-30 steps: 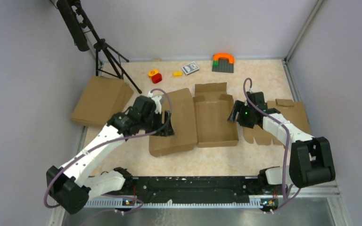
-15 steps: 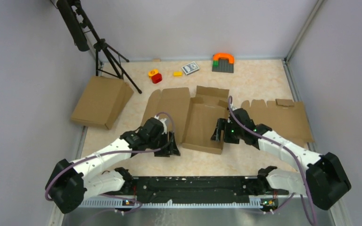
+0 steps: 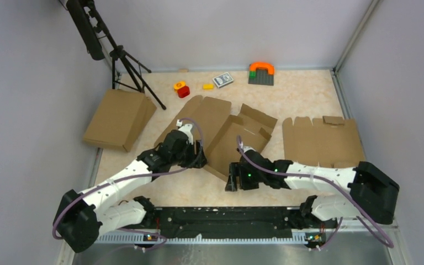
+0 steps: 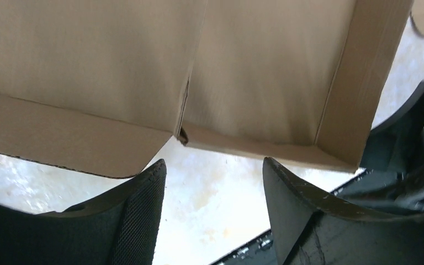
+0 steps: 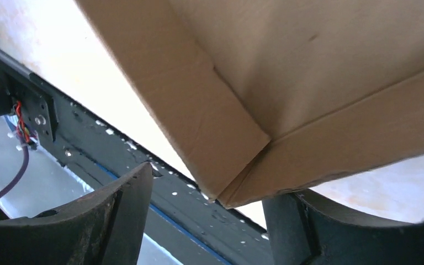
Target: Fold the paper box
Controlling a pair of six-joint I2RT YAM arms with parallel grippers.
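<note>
Box (image 3: 237, 141): it lies mid-table, turned on a diagonal, with its walls partly up and its wide flap open to the far left.
Left gripper (image 3: 197, 156): your fingers are spread at the box's left edge, where the flap meets the tray, with nothing between them.
Right gripper (image 3: 231, 181): it is spread too, at the box's near corner. Your wrist view shows that corner between the fingertips, unpinched.
Blank (image 3: 323, 141): it lies flat to the right, apart from the box.
Second box (image 3: 118, 118): far left, beside the tripod (image 3: 124, 61).
</note>
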